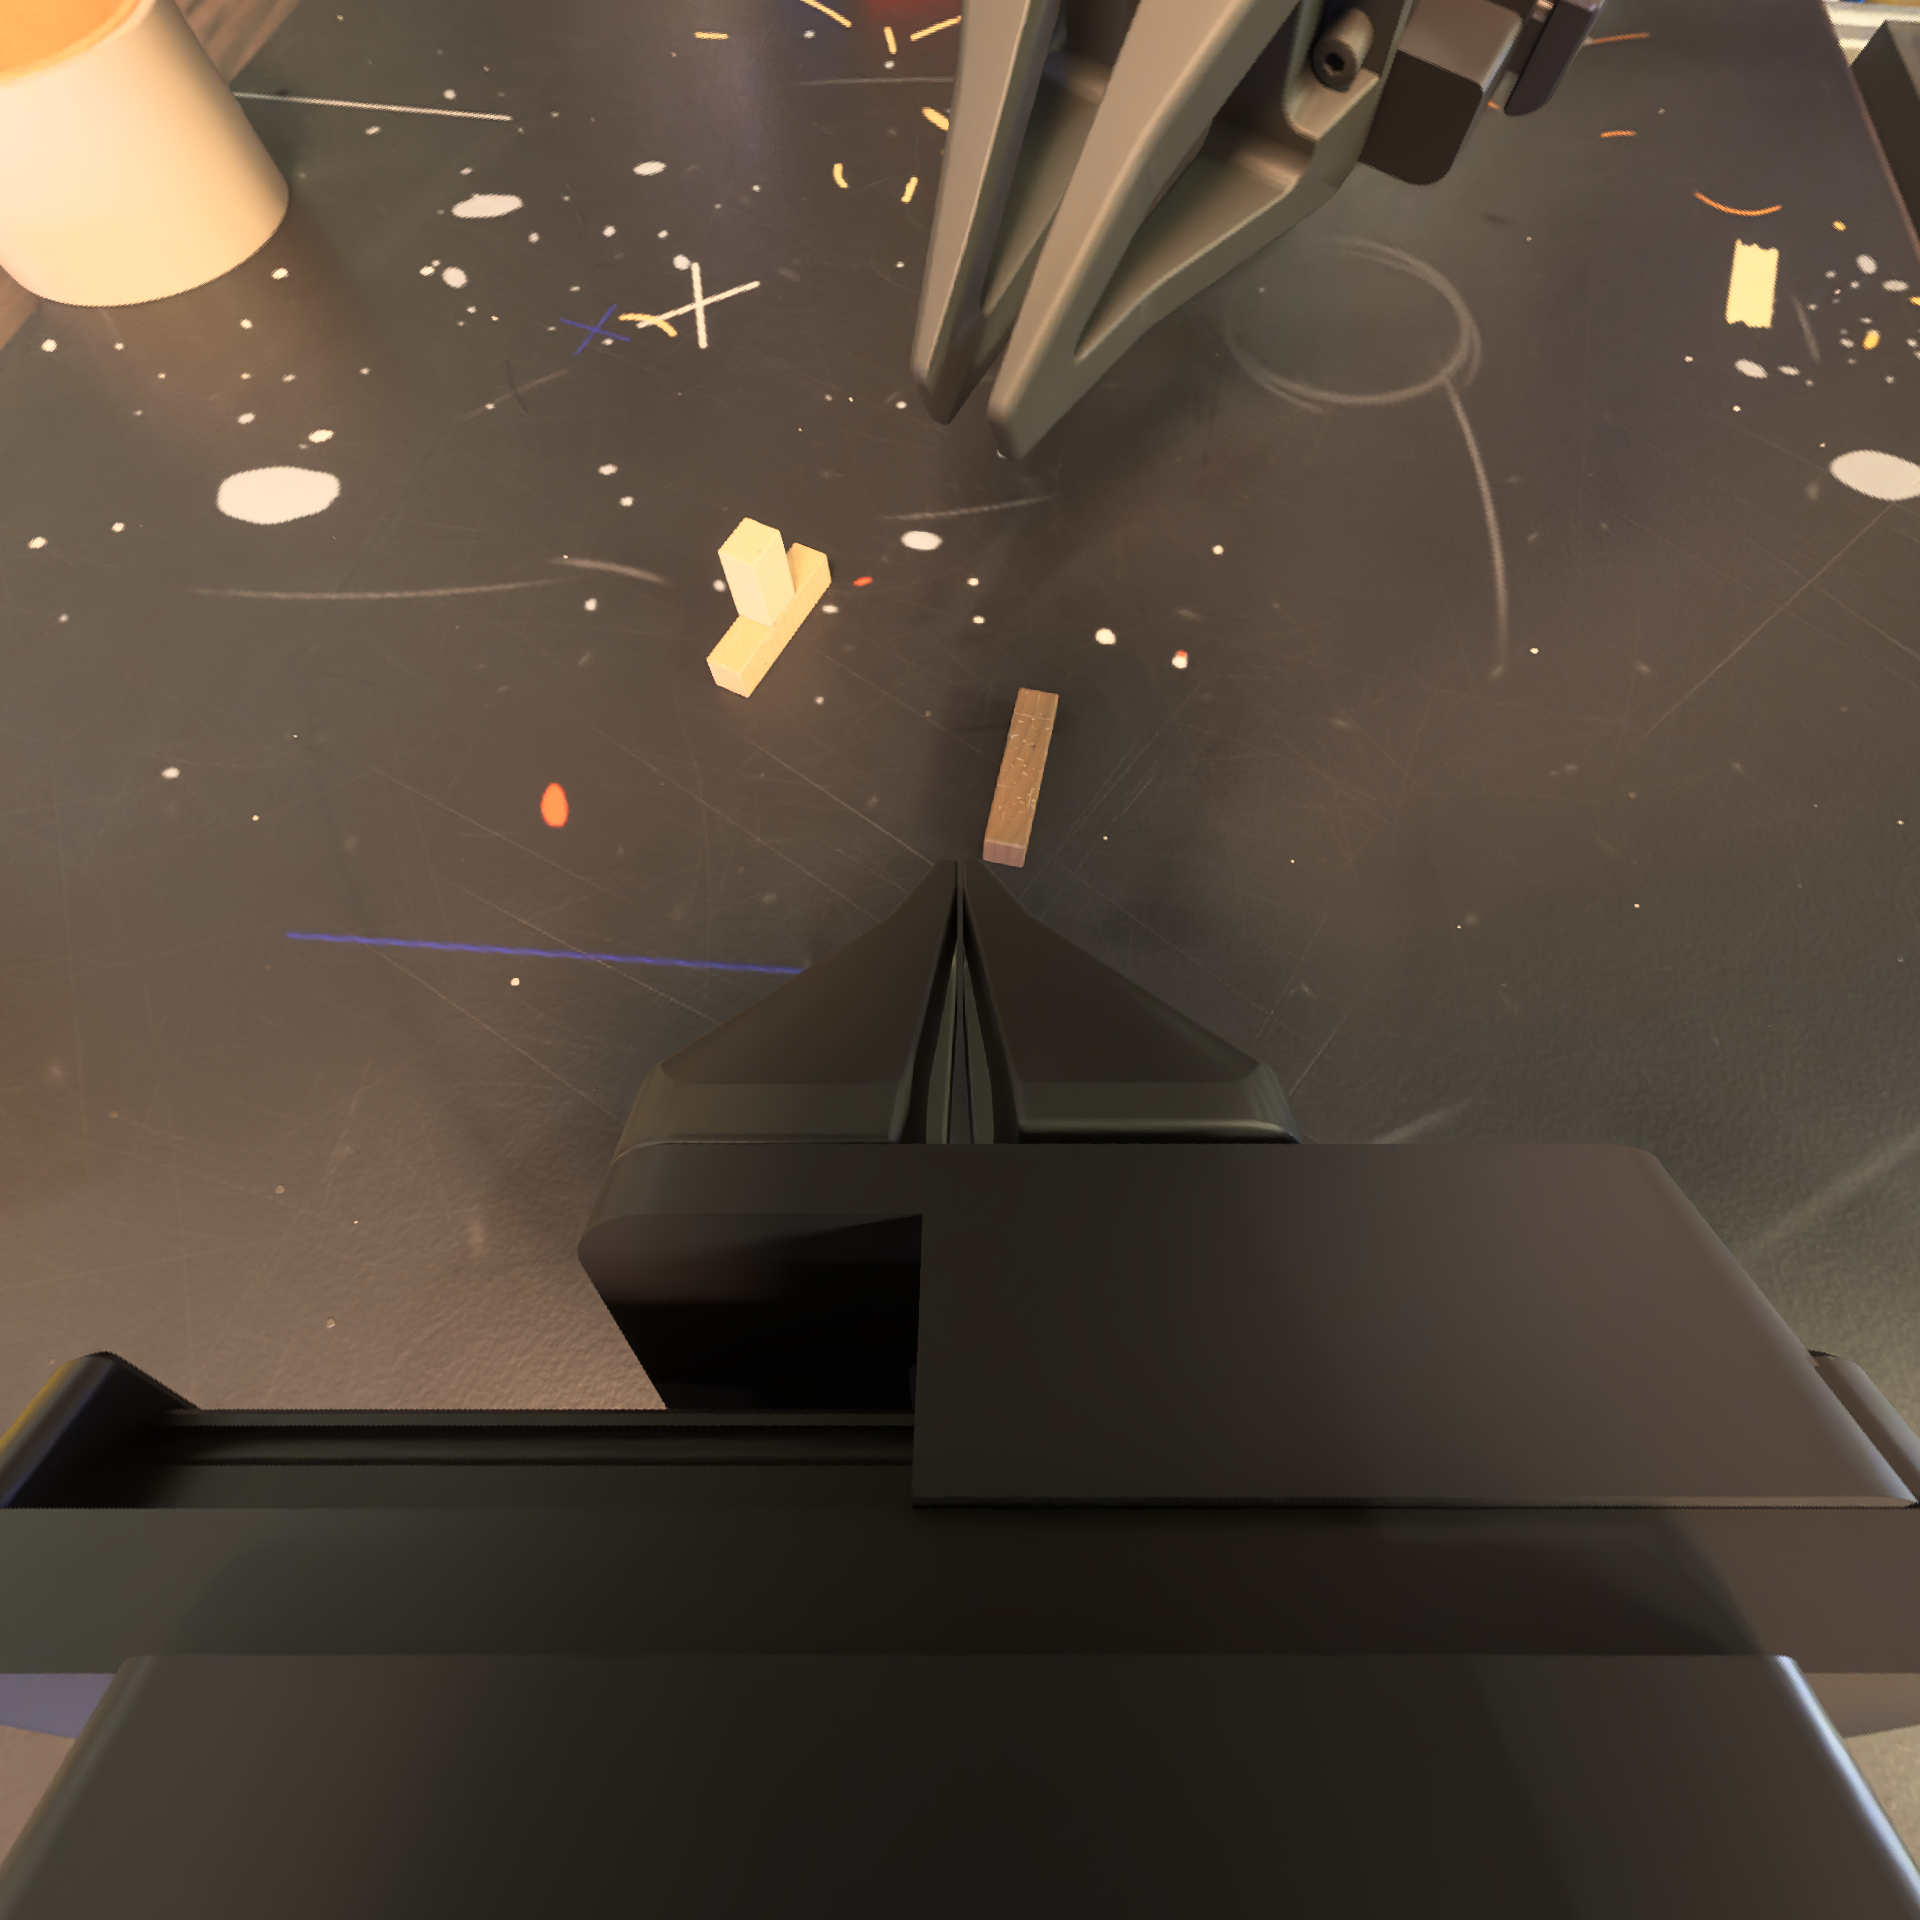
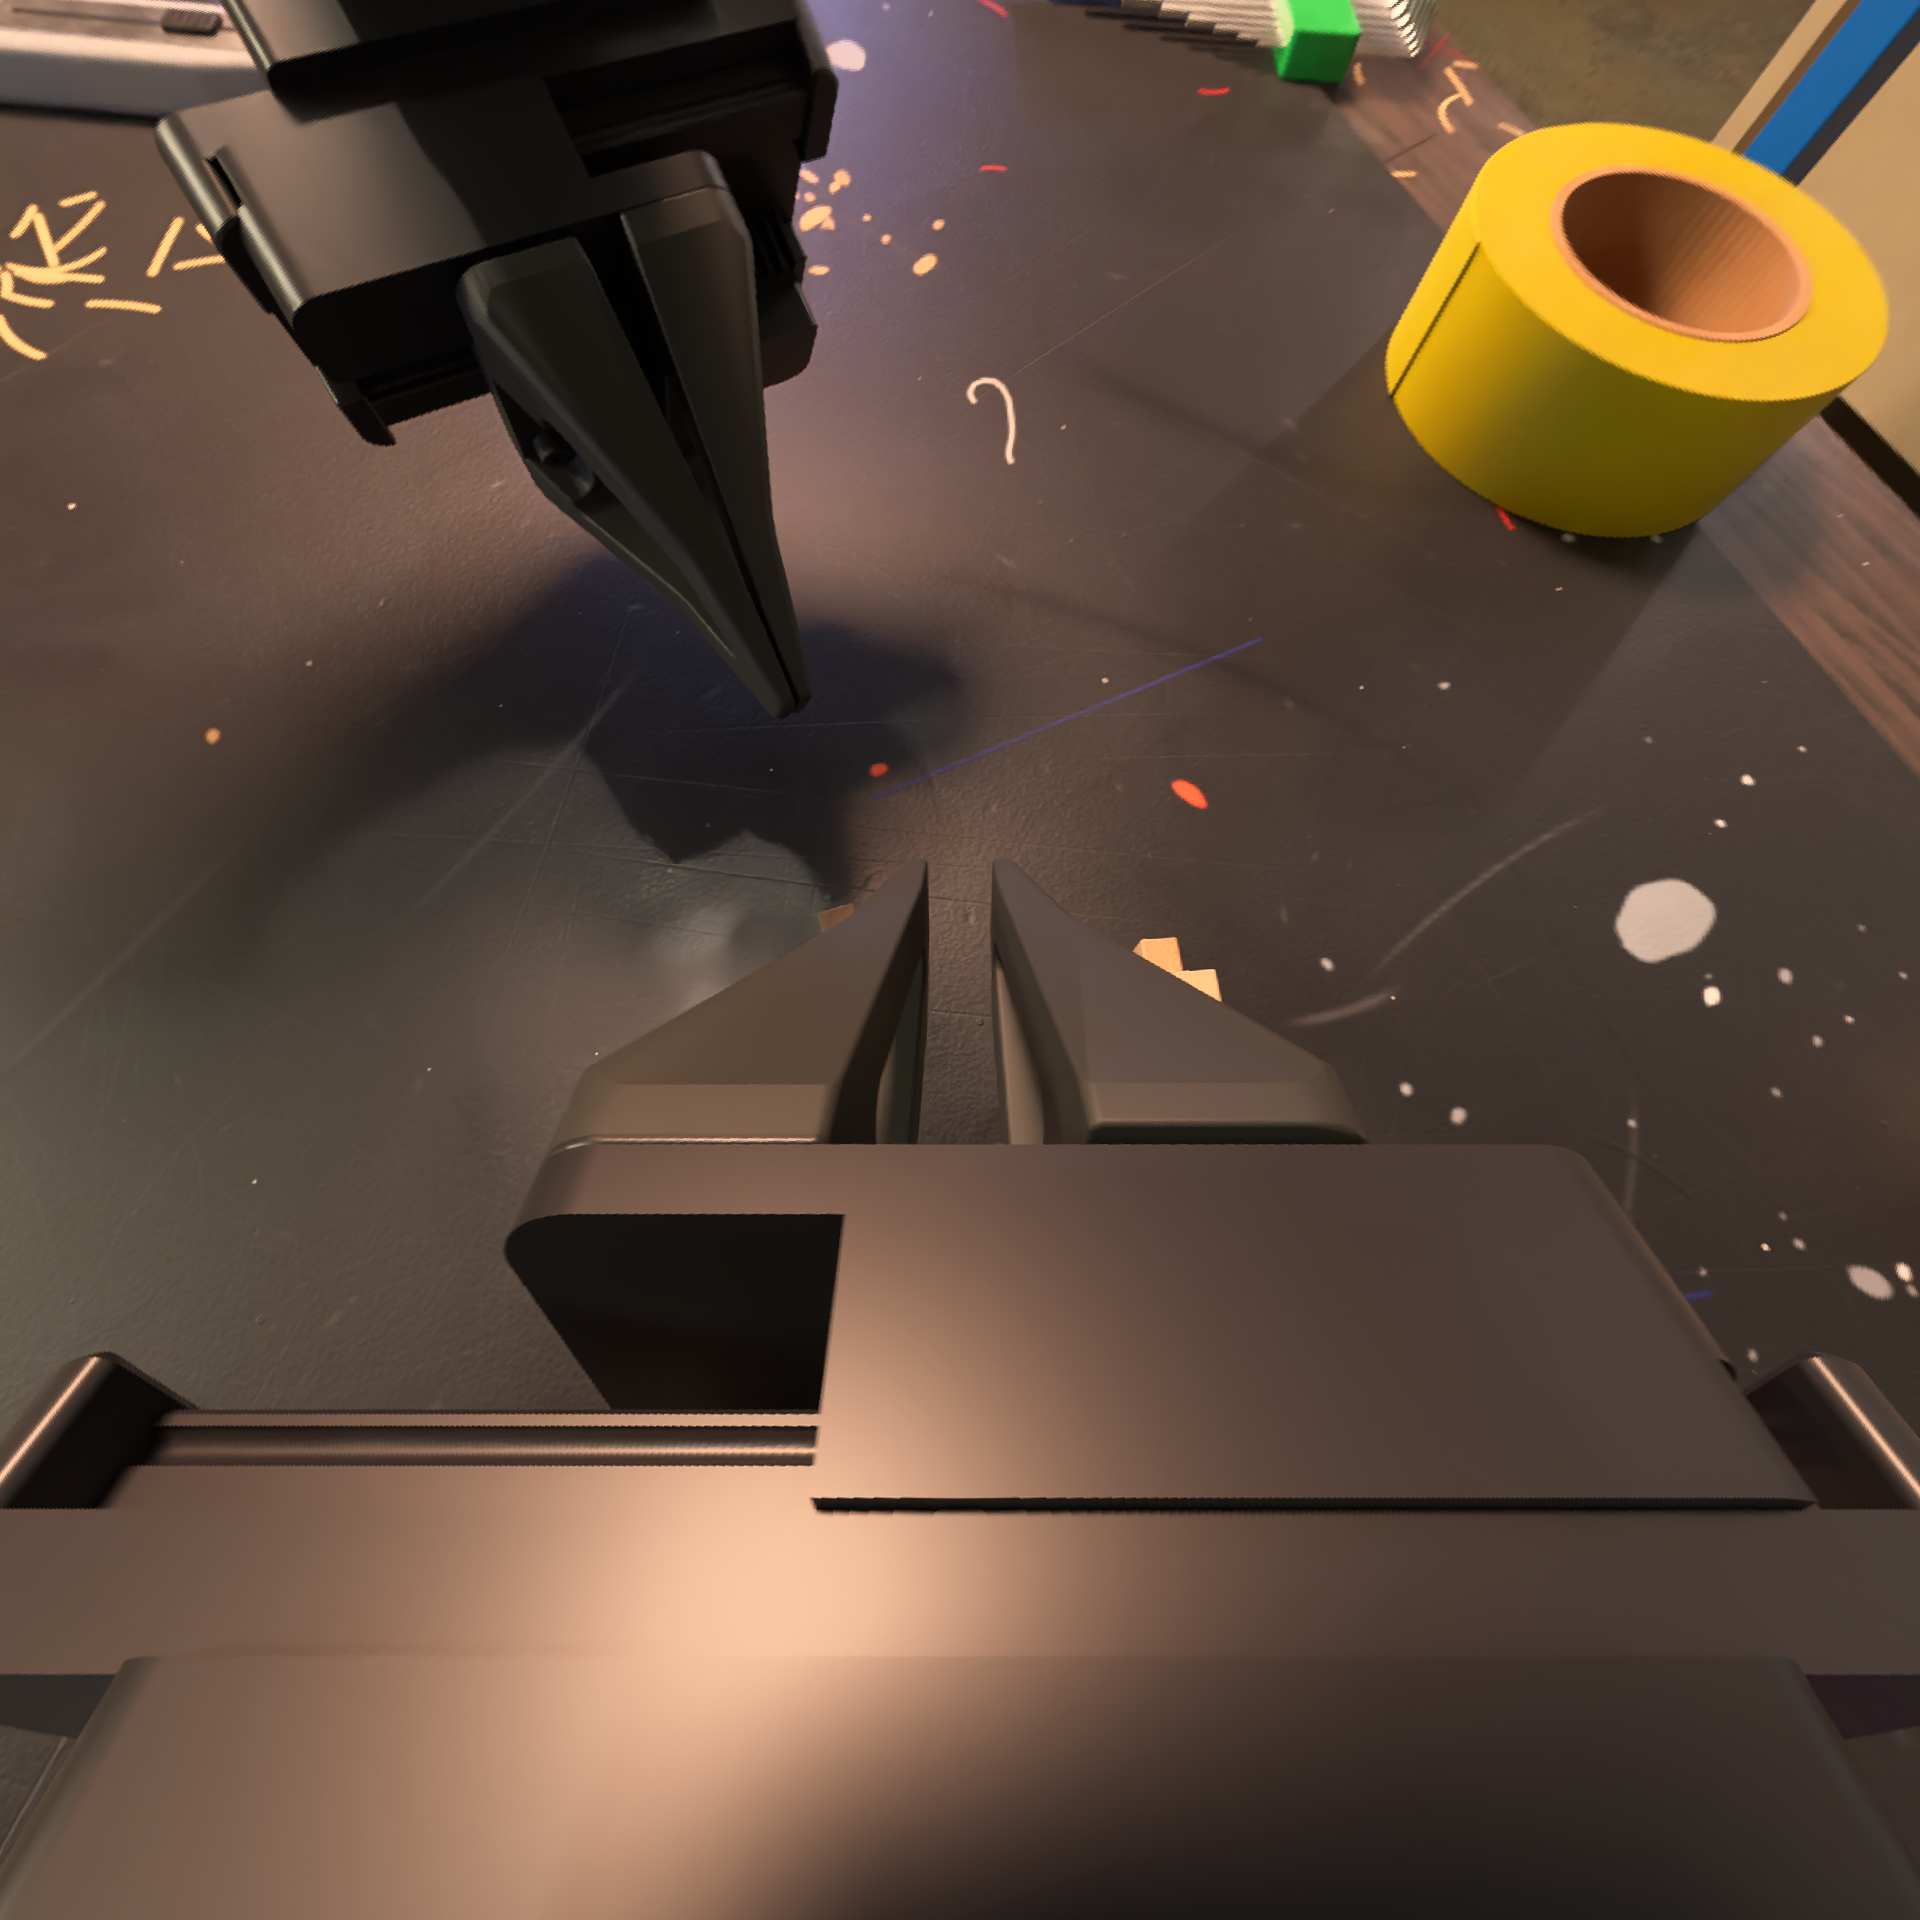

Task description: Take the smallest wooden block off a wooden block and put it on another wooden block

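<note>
In the left wrist view a small pale wooden block (image 1: 753,566) stands upright on a longer pale block (image 1: 771,634) that lies flat on the dark table (image 1: 416,1091). A brown wooden block (image 1: 1021,777) lies flat just ahead of my left gripper (image 1: 958,871), which is shut and empty. My right gripper (image 1: 975,421) hangs above the table beyond the blocks. In its own view the right gripper (image 2: 958,871) is slightly open and empty. Pale wood (image 2: 1176,961) peeks out from behind its right finger. The left gripper (image 2: 790,707) shows there, shut.
A white cylinder (image 1: 125,156) stands at the far left corner. A yellow tape roll (image 2: 1631,332) stands near the table edge, with a green block (image 2: 1314,42) farther back. A strip of yellow tape (image 1: 1751,283) lies on the paint-speckled table.
</note>
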`<state>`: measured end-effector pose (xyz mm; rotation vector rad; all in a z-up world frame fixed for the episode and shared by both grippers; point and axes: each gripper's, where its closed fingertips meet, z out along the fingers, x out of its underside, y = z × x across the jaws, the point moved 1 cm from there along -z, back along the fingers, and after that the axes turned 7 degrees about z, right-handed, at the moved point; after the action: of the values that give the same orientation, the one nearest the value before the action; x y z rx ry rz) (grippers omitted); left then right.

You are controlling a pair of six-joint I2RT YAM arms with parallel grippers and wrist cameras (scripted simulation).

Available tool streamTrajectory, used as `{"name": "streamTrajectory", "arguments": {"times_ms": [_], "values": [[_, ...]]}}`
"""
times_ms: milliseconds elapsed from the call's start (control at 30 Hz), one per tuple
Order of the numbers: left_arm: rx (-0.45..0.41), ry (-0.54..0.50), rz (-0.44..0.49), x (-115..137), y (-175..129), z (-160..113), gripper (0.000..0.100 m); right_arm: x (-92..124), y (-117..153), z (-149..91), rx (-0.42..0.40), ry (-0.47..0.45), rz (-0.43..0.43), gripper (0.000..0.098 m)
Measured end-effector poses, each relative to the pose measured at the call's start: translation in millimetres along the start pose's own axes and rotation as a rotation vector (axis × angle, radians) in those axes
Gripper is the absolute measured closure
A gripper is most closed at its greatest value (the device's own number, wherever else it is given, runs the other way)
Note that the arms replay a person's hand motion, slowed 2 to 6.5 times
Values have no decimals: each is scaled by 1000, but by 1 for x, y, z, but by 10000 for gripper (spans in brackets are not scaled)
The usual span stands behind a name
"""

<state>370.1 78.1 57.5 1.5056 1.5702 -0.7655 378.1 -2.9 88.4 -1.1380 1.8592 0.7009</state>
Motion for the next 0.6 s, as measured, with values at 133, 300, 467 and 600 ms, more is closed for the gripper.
{"name": "streamTrajectory", "arguments": {"times_ms": [133,300,467,600], "values": [[-26,-10,3,-2,2,-1,993,-1,-9,-8,44,-42,11,963],[-72,-19,8,-4,7,-3,993,3,-25,-16,112,-44,18,970],[-108,-21,10,-3,12,-5,992,14,-35,-19,164,15,1,970],[-116,-19,7,-3,14,-6,992,20,-39,-18,168,67,-12,939]]}}
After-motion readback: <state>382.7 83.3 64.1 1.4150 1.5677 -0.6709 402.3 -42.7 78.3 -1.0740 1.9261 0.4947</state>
